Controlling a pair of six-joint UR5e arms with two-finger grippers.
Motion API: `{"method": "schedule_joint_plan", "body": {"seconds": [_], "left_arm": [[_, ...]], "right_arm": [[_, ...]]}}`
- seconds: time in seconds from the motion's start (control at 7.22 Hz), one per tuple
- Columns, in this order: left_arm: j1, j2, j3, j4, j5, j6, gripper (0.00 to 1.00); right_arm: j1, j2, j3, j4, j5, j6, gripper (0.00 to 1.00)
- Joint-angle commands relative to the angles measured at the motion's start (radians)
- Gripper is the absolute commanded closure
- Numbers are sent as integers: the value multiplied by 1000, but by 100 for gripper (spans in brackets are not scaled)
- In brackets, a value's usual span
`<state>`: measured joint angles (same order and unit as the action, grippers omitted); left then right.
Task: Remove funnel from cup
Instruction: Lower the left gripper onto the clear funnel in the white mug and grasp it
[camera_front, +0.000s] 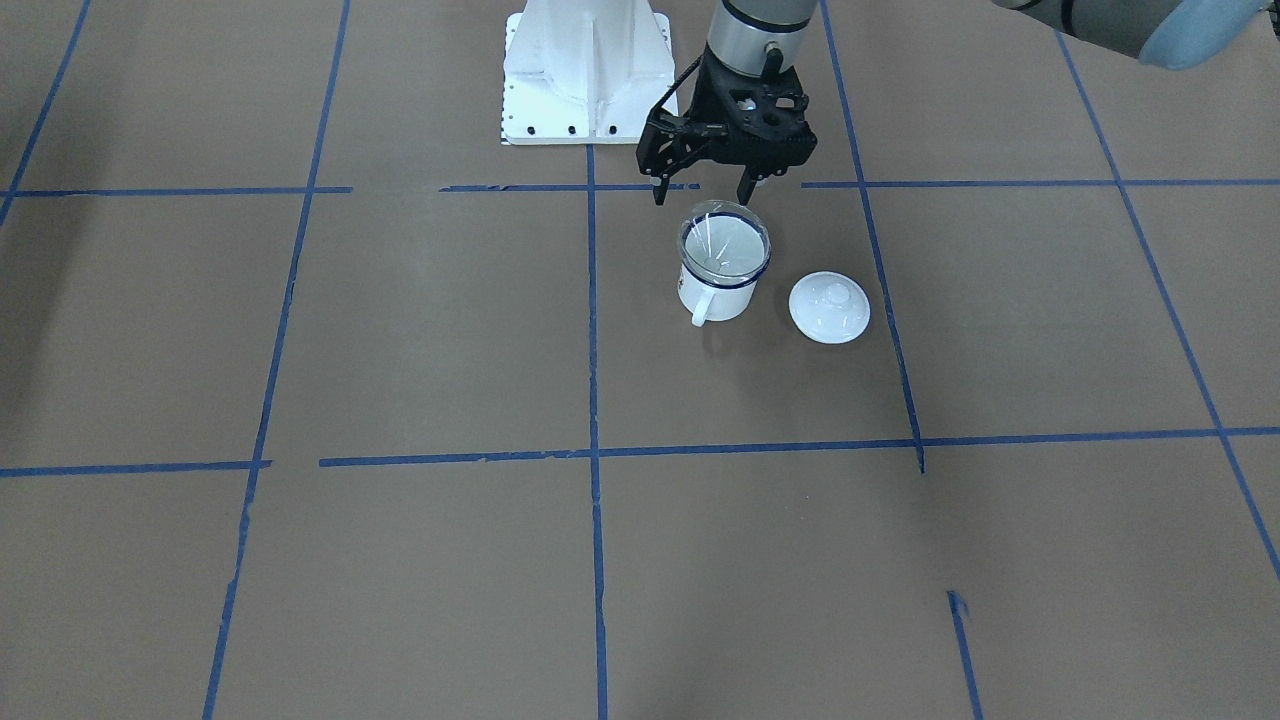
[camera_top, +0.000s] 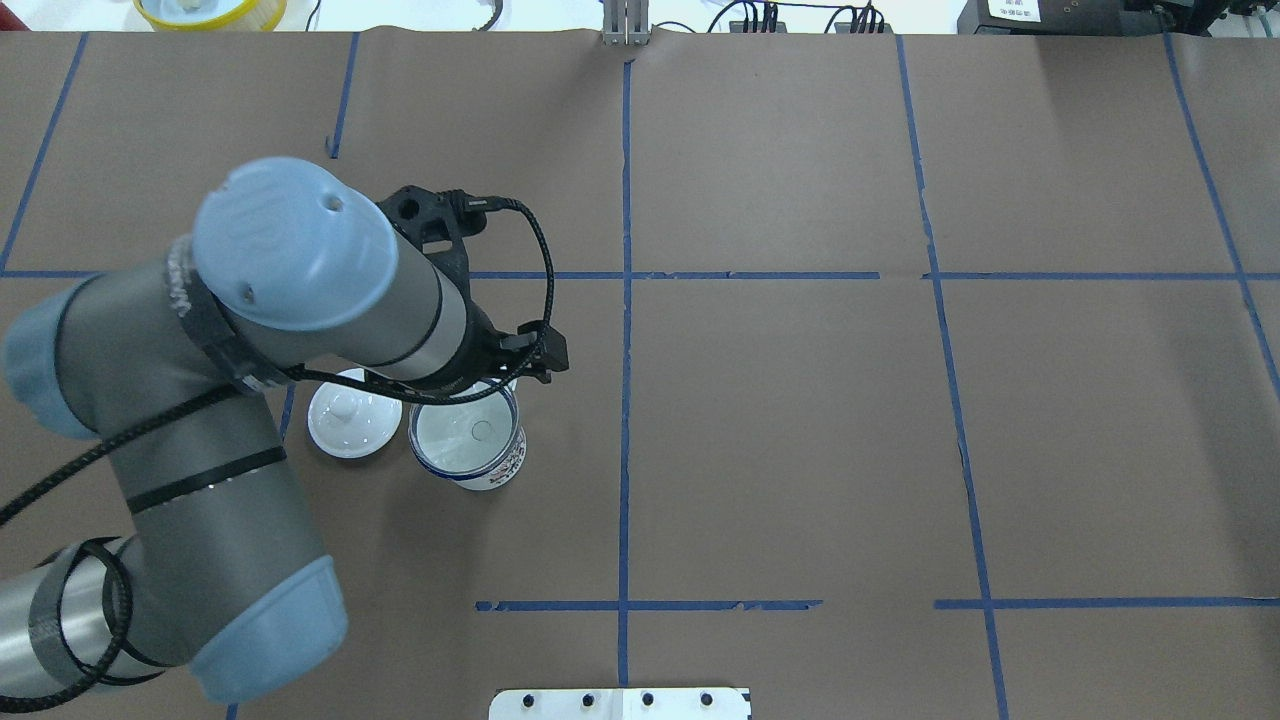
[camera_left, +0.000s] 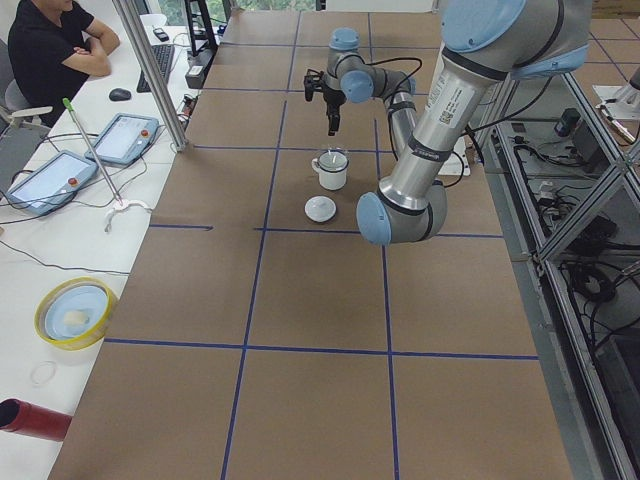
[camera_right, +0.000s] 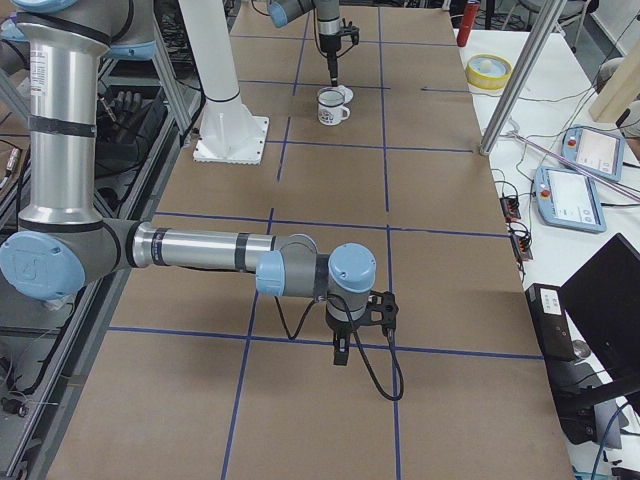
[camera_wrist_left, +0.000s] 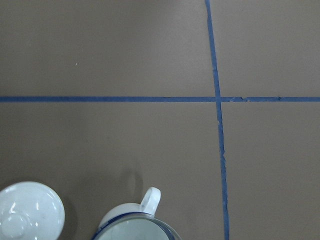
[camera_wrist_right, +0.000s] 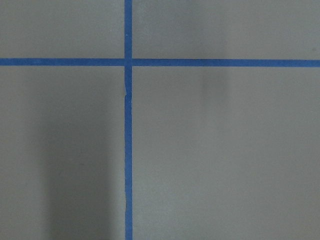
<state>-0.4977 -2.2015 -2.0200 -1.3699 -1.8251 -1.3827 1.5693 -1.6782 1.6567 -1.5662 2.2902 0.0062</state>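
Note:
The cup (camera_front: 715, 295) is a white enamel mug with a dark blue rim, standing upright on the brown table, its handle toward the operators' side. The clear funnel (camera_front: 722, 240) sits in its mouth. My left gripper (camera_front: 702, 195) is open and empty, fingers pointing down, just above the cup's rim on the robot's side. From overhead the cup (camera_top: 500, 470) and the funnel (camera_top: 465, 435) show partly under my left wrist. The left wrist view shows the cup's handle (camera_wrist_left: 150, 200), part of its rim and the white lid. My right gripper (camera_right: 340, 355) hangs over bare table far from the cup; it is open.
A white domed lid with a knob (camera_front: 829, 307) lies on the table beside the cup, on my left arm's side. The robot's white base plate (camera_front: 585, 80) stands behind the cup. Blue tape lines grid the table. A person sits at the side bench (camera_left: 55, 50).

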Motion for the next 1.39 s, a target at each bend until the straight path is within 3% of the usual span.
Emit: {"method": "schedule_joint_plan", "body": {"seconds": [0.0, 0.28, 0.55, 0.97, 1.11, 1.25], "left_arm": [[70, -36, 110, 8, 78, -50, 0], [70, -23, 136, 0, 76, -42, 7], [70, -21, 179, -59, 75, -39, 28], [68, -9, 162, -64, 76, -38, 88], [64, 5, 138, -63, 78, -38, 100], [59, 34, 100, -63, 78, -36, 100]], "right_arm": [[0, 0, 0, 0, 0, 0, 0], [0, 0, 0, 0, 0, 0, 0], [0, 0, 0, 0, 0, 0, 0], [0, 0, 0, 0, 0, 0, 0], [0, 0, 0, 0, 0, 0, 0], [0, 0, 0, 0, 0, 0, 0]]}}
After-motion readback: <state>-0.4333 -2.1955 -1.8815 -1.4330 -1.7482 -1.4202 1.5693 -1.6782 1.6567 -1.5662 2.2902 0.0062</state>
